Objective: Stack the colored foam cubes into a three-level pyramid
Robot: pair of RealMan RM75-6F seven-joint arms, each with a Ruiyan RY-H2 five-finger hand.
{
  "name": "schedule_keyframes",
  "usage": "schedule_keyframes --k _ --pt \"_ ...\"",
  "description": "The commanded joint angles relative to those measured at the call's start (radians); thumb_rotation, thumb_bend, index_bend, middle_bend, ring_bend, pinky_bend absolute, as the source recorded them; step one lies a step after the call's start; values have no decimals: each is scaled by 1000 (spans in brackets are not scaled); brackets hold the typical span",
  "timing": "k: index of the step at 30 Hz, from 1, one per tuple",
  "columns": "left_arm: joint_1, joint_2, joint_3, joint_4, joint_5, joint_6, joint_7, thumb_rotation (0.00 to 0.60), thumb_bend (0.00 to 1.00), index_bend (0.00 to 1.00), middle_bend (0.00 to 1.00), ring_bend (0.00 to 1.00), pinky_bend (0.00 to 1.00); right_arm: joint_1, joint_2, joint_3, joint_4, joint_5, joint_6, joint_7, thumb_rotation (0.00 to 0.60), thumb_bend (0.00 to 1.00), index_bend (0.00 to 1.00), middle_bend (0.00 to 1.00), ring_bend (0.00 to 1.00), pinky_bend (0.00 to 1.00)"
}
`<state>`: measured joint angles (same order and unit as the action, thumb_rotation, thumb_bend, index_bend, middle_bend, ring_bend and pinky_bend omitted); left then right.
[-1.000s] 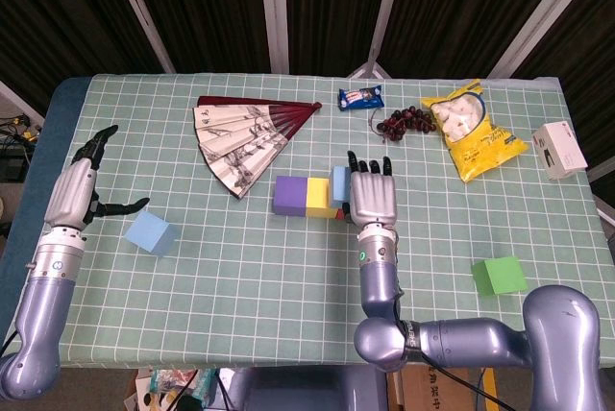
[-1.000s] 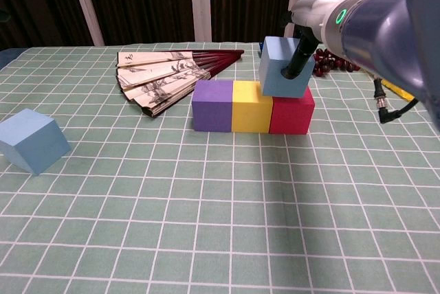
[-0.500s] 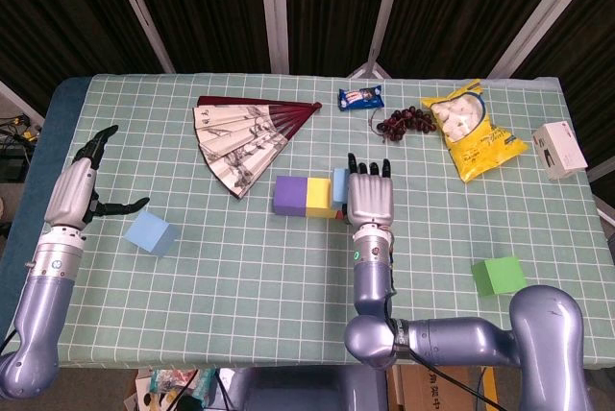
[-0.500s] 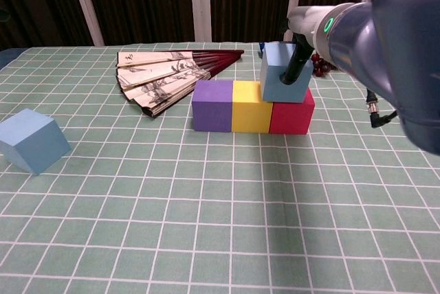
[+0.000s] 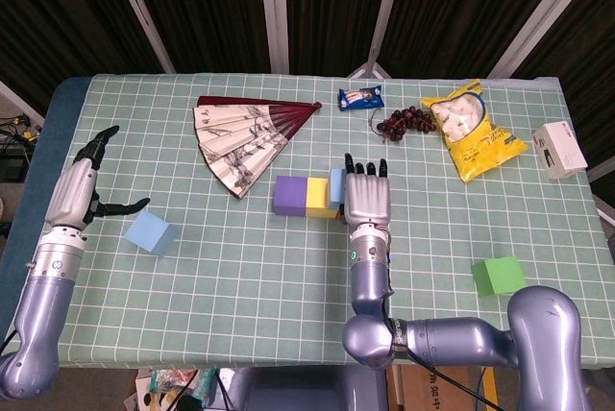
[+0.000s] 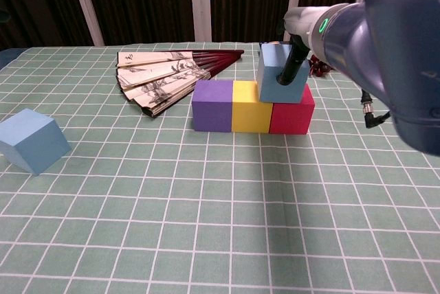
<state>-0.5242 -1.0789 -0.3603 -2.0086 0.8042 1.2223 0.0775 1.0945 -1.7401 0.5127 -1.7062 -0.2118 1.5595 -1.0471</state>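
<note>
- Right hand (image 5: 367, 202) grips blue cube (image 6: 282, 82) over the red cube (image 6: 291, 117); contact seems likely, hard to confirm.
- Left hand (image 5: 85, 183) open, held well above the table near another blue cube (image 5: 151, 234).

Purple cube (image 6: 212, 105), yellow cube (image 6: 251, 106) and red cube (image 6: 292, 113) are sitting in a touching row; a blue cube (image 6: 280, 74) is resting atop the red one, a second blue cube (image 6: 31, 140) is lying apart at left, and a green cube (image 5: 499, 276) at right.

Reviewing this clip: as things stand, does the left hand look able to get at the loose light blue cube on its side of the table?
Probably yes. The left hand is open and is held well above the table, up and to the left of the light blue cube. The folding fan lies farther off.
</note>
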Motion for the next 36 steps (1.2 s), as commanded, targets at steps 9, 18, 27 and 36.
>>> schedule_keyframes --k 9,18,27,36 --pt "-1 2 0 2 -2 -4 -6 600 67 0 44 62 33 7 -21 9 21 -7 -3 -5 600 439 0 403 160 0" --pt "-1 4 -1 1 -2 -4 -10 600 67 0 44 62 33 11 -29 19 34 -3 -4 -17 600 440 0 404 160 0" --pt "-3 2 3 4 -4 -6 -7 600 67 0 44 62 33 4 -32 22 48 -1 -13 -16 600 439 0 404 160 0" --pt "-5 2 4 4 -8 -7 -4 600 67 0 44 63 29 6 -35 35 44 4 -10 -24 600 440 0 410 160 0"
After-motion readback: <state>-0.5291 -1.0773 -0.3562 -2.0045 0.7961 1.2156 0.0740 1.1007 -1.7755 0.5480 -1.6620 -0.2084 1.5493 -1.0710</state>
